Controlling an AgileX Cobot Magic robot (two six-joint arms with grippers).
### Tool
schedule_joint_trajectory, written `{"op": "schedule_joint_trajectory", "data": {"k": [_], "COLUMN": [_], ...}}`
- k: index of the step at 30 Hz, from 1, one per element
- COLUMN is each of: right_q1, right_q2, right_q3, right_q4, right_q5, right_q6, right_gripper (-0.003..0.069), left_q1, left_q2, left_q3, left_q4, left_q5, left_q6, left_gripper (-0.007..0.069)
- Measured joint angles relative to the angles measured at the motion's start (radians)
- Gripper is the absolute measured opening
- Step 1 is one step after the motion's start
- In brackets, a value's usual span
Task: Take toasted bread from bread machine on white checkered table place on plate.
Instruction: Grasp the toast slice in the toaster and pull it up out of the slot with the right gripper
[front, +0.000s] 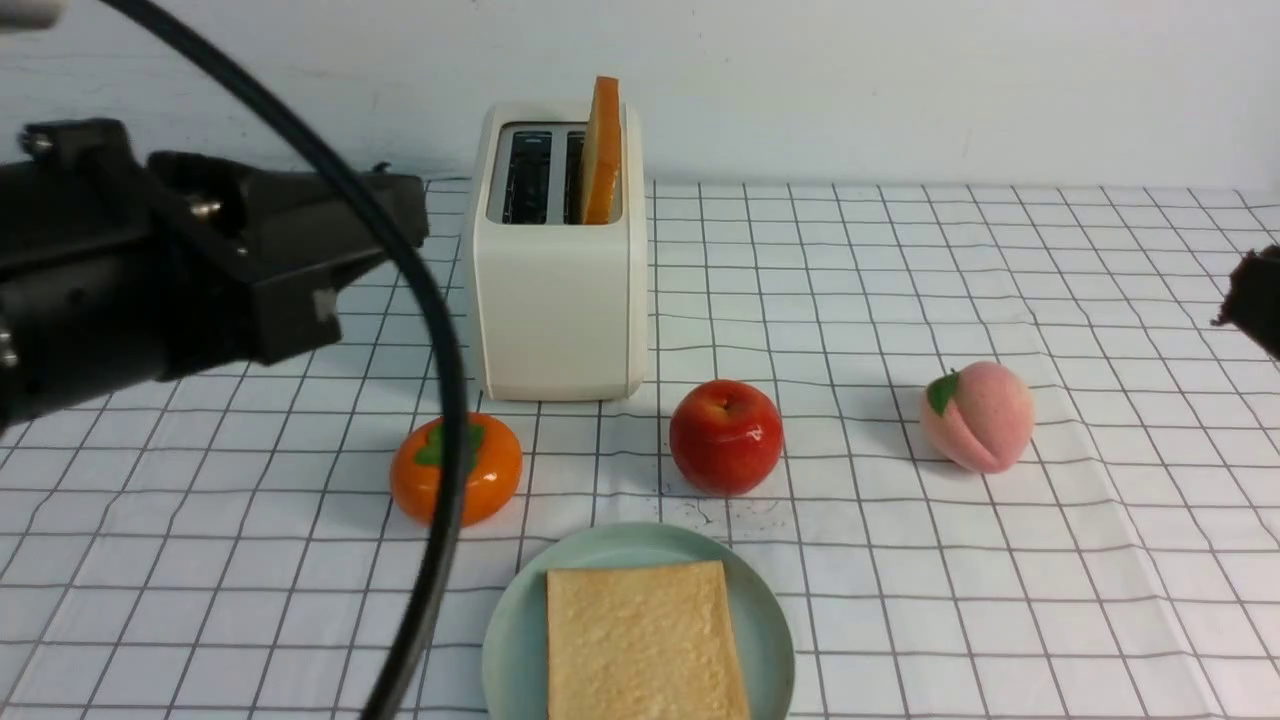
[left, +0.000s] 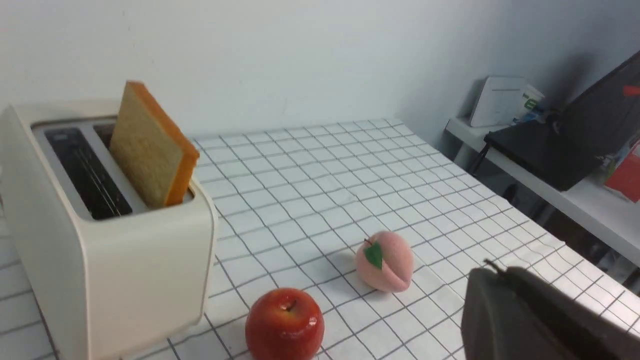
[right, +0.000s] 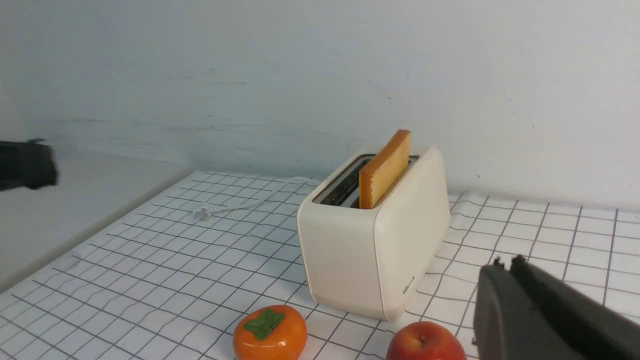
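Well, my left gripper (front: 408, 215) hangs over the white checkered table (front: 1000, 600), just left of the bread machine (front: 555, 310). Its jaws look pressed together and empty, and my left wrist view agrees. My right gripper (right: 505, 265) is also closed finger against finger, gripping nothing. From the front only a dark corner of it shows at the right edge, well apart from everything else.

One slice of toasted bread (front: 645, 645) lies flat on the plate (front: 510, 640) at the near edge of the table. The second slice (front: 602, 150) stands upright in the bread machine's right-hand slot, its top poking well out.

Between bread machine and plate sit a persimmon (front: 490, 470) and an apple (front: 725, 435), with a peach (front: 978, 415) farther right. My black cable (front: 445, 400) curves across the front view.
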Motion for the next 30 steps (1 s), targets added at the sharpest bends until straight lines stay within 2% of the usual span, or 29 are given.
{"op": "schedule_joint_trajectory", "data": {"k": [6,11,14,16,18,21,23,25,28,29,30], "right_q1": [0.0,0.049,0.179,0.221,0.323,0.379,0.41,0.415,0.415,0.415,0.415], "right_q2": [0.228,0.379,0.523,0.565,0.683,0.769,0.858,0.907,0.997,1.003,1.061], "right_q3": [-0.151,-0.259,-0.359,-0.39,-0.482,-0.554,-0.625,-0.658,-0.737,-0.742,-0.791], "right_q4": [0.0,0.0,0.0,0.0,0.0,0.0,0.0,0.0,0.0,0.0,0.0], "right_q5": [-0.15,-0.171,-0.096,-0.059,0.055,0.159,0.281,0.336,0.375,0.375,0.375], "right_q6": [0.031,0.052,0.049,0.034,-0.021,-0.061,-0.081,-0.082,-0.085,-0.085,-0.085], "right_gripper": [0.0013,0.0013,0.0013,0.0013,0.0016,0.0026,0.0059,0.0094,0.019,0.0197,0.0272], "left_q1": [0.0,0.0,0.0,0.0,0.0,0.0,0.0,0.0,0.0,0.0,0.0], "left_q2": [-0.105,-0.181,-0.263,-0.285,-0.344,-0.374,-0.4,-0.406,-0.406,-0.406,-0.406], "left_q3": [0.0,0.016,0.057,0.071,0.114,0.149,0.197,0.214,0.222,0.222,0.223], "left_q4": [0.079,0.097,0.102,0.103,0.124,0.158,0.194,0.203,0.216,0.216,0.219], "left_q5": [-0.001,0.007,0.011,0.011,0.011,0.013,0.016,0.018,0.018,0.018,0.016], "left_q6": [0.0,0.0,-0.015,-0.027,-0.049,-0.057,-0.061,-0.065,-0.072,-0.072,-0.075], "left_gripper": [-0.0013,-0.0013,-0.0013,-0.0013,-0.0013,-0.0013,-0.0013,-0.0013,-0.0013,-0.0013,-0.0013]}}
